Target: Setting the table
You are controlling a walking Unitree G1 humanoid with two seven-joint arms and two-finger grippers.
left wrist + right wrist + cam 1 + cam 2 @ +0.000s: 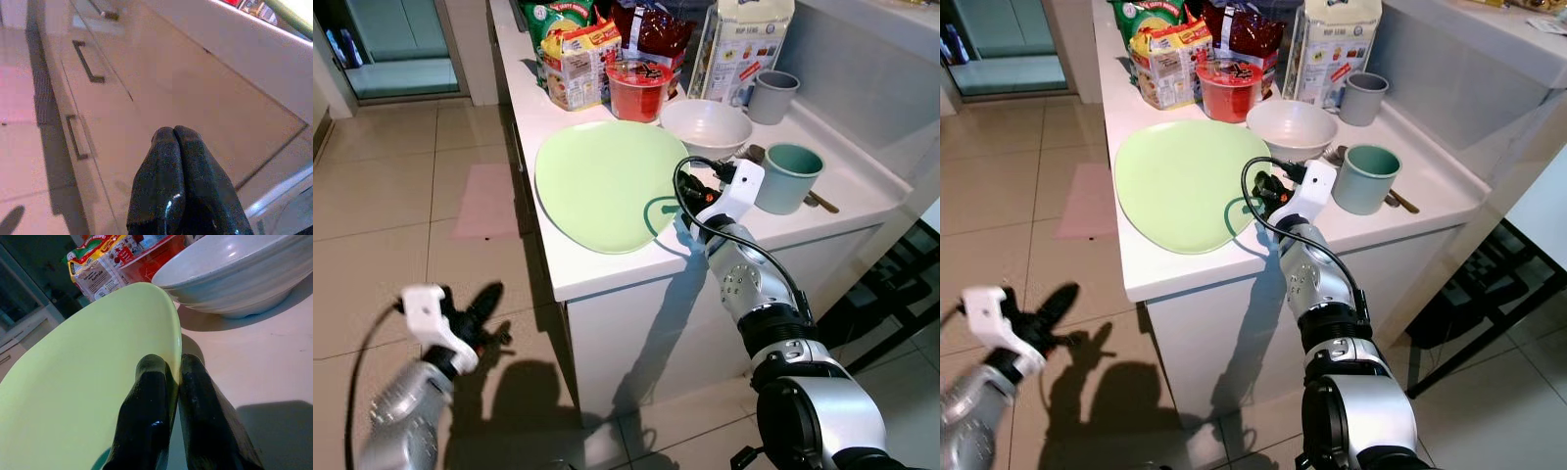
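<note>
Right pincer [168, 382] clamps the green plate [607, 181] rim on the white surface [597, 269] | left pincer [174, 134] closed, empty, low beside cabinet drawers [98, 98]

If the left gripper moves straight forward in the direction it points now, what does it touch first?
Probably the beige cabinet front under the white counter; the left gripper, fingers shut, points at it, though depth is unclear.

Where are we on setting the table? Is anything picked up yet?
Nothing looks laid out yet: the white bowl, teal cup and grey cup sit bunched on the counter beside the food packets. In hand: the right gripper is pinched on the rim of the green plate, which lies flat. The left gripper hangs shut beside the cabinet. All carrying and placing remains.
</note>
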